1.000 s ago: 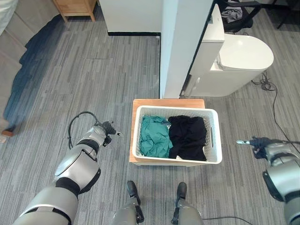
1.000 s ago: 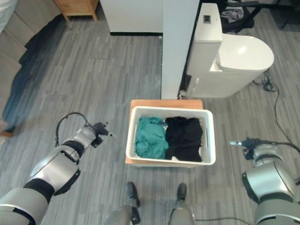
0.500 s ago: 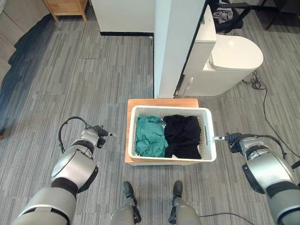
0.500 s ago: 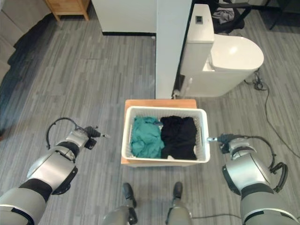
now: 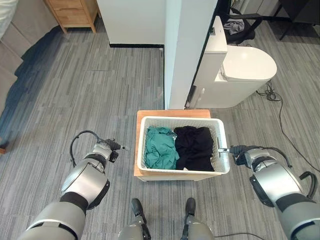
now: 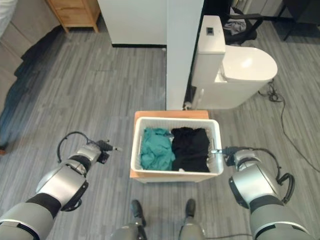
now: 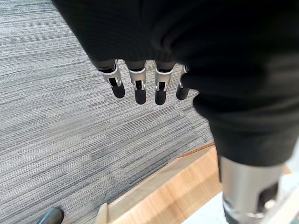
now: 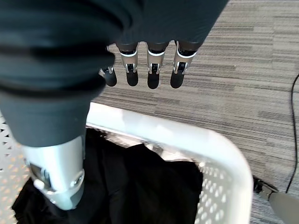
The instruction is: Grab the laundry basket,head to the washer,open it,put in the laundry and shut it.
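Laundry basket (image 5: 183, 147) between open, empty left hand (image 5: 111, 146) and right hand (image 5: 233, 149).

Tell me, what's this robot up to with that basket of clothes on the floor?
It is reaching for a white laundry basket holding a teal garment and a black one. The right hand is at the basket's right rim, the left hand off to its left side, apart from it. Both hands are open; nothing is lifted yet.

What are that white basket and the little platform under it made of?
The laundry basket looks like smooth white moulded plastic, with perforated walls. The low platform beneath seems to be light wood or a wood-look board: tan, matte, faint grain.
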{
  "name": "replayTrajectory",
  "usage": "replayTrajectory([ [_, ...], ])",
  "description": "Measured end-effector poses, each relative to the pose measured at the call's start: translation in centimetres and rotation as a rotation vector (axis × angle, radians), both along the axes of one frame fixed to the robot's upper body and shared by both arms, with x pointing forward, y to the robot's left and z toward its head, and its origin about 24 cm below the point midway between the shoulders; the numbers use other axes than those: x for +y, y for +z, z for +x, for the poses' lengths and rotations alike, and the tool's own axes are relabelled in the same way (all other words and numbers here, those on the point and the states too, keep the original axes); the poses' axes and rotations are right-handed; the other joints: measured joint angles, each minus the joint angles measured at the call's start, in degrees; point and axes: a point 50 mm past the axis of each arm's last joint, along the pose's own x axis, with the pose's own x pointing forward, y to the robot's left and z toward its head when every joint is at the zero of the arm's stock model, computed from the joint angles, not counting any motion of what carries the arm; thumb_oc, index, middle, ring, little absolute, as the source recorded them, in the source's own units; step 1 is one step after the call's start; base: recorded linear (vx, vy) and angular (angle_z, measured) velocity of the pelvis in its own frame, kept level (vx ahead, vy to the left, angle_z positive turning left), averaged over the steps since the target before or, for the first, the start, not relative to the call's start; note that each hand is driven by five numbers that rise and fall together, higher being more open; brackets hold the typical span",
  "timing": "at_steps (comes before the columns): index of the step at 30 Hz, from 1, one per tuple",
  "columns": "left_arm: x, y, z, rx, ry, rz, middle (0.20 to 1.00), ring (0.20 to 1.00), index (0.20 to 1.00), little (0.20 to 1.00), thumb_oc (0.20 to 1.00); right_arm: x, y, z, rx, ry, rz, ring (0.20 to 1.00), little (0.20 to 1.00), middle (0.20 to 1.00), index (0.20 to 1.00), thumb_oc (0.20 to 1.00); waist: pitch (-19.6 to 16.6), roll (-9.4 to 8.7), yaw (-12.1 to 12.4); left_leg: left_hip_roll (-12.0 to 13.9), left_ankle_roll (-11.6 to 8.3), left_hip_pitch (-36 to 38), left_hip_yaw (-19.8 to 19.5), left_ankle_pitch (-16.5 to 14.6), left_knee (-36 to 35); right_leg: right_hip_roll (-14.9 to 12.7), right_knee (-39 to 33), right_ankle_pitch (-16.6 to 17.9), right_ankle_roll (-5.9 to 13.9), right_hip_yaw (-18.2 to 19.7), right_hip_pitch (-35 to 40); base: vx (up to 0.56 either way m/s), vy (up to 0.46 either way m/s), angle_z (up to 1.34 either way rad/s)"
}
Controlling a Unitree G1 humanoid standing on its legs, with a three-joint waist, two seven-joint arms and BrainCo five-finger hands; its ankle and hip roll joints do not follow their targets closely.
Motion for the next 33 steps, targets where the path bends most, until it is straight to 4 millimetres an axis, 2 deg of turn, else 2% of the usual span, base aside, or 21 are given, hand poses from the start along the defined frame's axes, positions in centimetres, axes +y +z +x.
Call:
replayTrajectory([
  [3,-0.8,-1.0,-0.5,0.017,-0.005,-0.004,1.000,1.000,1.000,1.000,1.000,0.4,-0.4,-0.1,0.010,0.007,0.005,1.000,1.000,1.000,1.000,1.000,-0.56,0.91,0.01,0.02,0.00,-0.08,-0.01,0.00,0.06,0.00,0.00,-0.01,0.00,0.01,-0.07,-0.01,-0.002,0.00],
  [6,-2.2,-1.3,-0.5,0.019,-0.031,-0.019,1.000,1.000,1.000,1.000,1.000,1.7,-1.0,0.0,0.012,0.019,0.035,1.000,1.000,1.000,1.000,1.000,-1.06,1.70,-0.01,0.22,-0.02,-0.42,0.04,-0.03,0.06,-0.07,0.02,-0.01,-0.01,0.07,-0.49,0.00,-0.003,-0.01],
  [9,-2.6,-1.5,-0.5,0.019,-0.035,-0.017,1.000,1.000,1.000,1.000,1.000,2.0,-1.1,0.1,0.012,0.022,0.025,1.000,1.000,1.000,1.000,1.000,-1.41,2.05,-0.05,0.21,-0.02,-1.31,0.66,0.02,0.05,-0.02,0.12,0.26,-0.18,0.52,-1.83,0.00,-0.011,-0.10],
  [13,-3.6,-0.5,0.4,-0.013,-0.082,0.008,1.000,1.000,1.000,1.000,1.000,2.5,-1.2,0.2,0.023,0.047,0.012,1.000,1.000,1.000,1.000,1.000,-1.39,2.09,-0.34,0.16,0.00,-1.79,1.02,0.03,0.17,0.11,0.22,0.29,-0.22,1.16,-2.67,-0.01,-0.003,-0.06],
  [20,-3.7,0.7,1.2,-0.059,-0.082,0.026,1.000,1.000,1.000,1.000,1.000,3.1,-1.1,0.5,0.018,0.070,0.004,1.000,1.000,1.000,1.000,1.000,-1.22,2.37,-0.69,0.22,-0.01,-3.02,1.57,0.02,0.21,0.15,0.40,0.35,-0.25,1.79,-4.41,0.00,-0.002,-0.05],
  [25,-3.5,0.9,1.3,-0.063,-0.089,0.052,1.000,1.000,1.000,1.000,1.000,4.0,0.1,1.7,-0.017,0.114,-0.017,1.000,1.000,1.000,1.000,1.000,-0.31,2.80,-1.80,0.23,-0.01,-3.11,2.72,0.01,-0.10,0.31,0.43,0.57,-0.27,3.14,-5.44,0.00,-0.004,-0.11],
  [33,-3.5,1.5,1.7,-0.088,-0.058,0.007,1.000,1.000,1.000,1.000,1.000,4.3,0.2,1.9,-0.019,0.130,-0.014,1.000,1.000,1.000,1.000,1.000,2.07,1.91,-1.87,0.87,-0.13,-4.15,3.48,0.08,-0.12,1.07,0.38,0.92,-0.66,3.91,-7.07,0.01,-0.009,-0.06],
])
